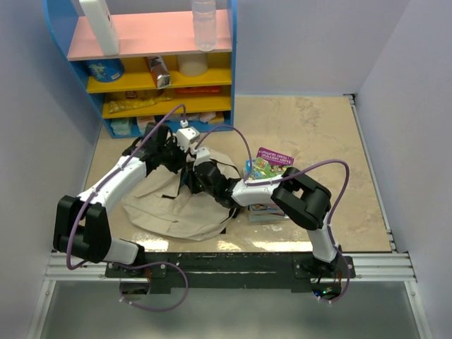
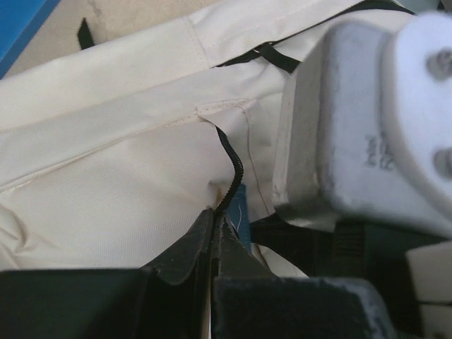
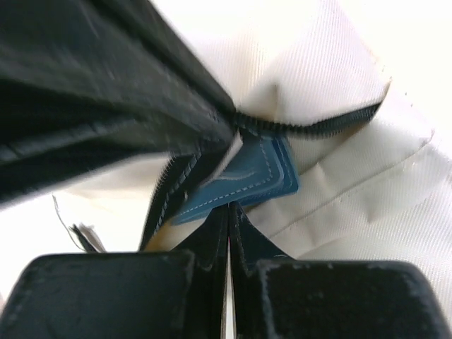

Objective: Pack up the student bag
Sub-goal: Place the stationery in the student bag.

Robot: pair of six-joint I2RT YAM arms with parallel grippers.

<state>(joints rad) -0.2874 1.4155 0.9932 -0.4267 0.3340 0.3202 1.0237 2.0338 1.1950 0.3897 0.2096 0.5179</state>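
The student bag [image 1: 169, 208] lies flat on the table, beige with black zippers and straps. My left gripper [image 1: 178, 157] [image 2: 215, 215] is shut on the bag's fabric edge, where the black zipper [image 2: 233, 166] runs down into its jaws. From the other side, my right gripper [image 1: 194, 164] [image 3: 229, 208] is shut on the lower edge of a blue stitched item [image 3: 244, 176] [image 2: 240, 208]. The dark lining [image 3: 106, 85] shows beside that item. Both grippers meet at the far end of the bag, and the right gripper's pale body [image 2: 367, 127] fills the right of the left wrist view.
A stack of colourful books [image 1: 267, 173] sits on the table just right of the bag, under the right forearm. A blue shelf unit [image 1: 162, 70] with boxes, packets and a clear bottle [image 1: 203, 25] stands at the back left. Walls close in both sides.
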